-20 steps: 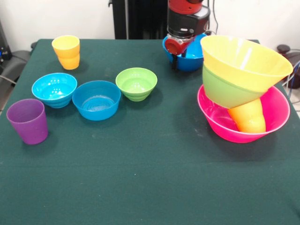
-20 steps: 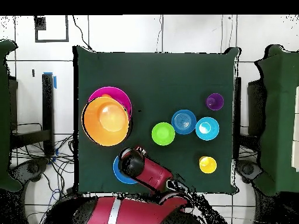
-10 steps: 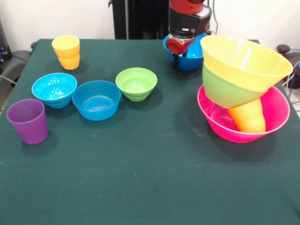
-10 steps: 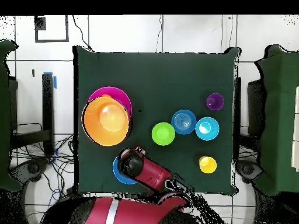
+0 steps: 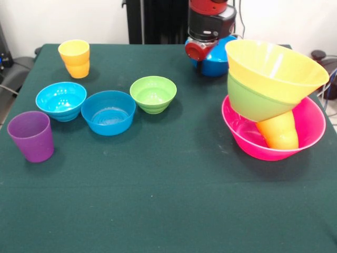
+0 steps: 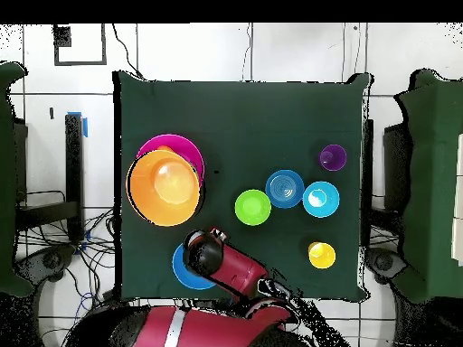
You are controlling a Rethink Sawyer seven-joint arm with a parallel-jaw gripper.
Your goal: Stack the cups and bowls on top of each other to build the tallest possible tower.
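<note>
Gripper [image 5: 199, 62] sits at the medium blue bowl [image 5: 217, 59] at the table's [image 5: 168, 200] edge on the robot's side; the arm's wrist covers the bowl's rim on one side. Fingers are pinching the rim. In the front view no table shadow is clear under the bowl; may be lifted, cannot tell.

Key relation: the tower [image 5: 274, 100] stands just beside the blue bowl, on the front view's right. Large pink bowl [image 5: 310, 126] is the base, orange cup [image 5: 279, 132] leans inside it, medium green bowl [image 5: 253, 103] and large orange bowl [image 5: 274, 66] sit tilted on top. The orange rim reaches close to the blue bowl, so a carry there likely needs height first and risks knocking the leaning pile.

Rest well apart across the table: small green bowl [image 5: 153, 94], small blue bowl [image 5: 108, 112], cyan bowl [image 5: 61, 100], purple cup [image 5: 31, 136], yellow cup [image 5: 74, 58]. Nothing between gripper and tower.
</note>
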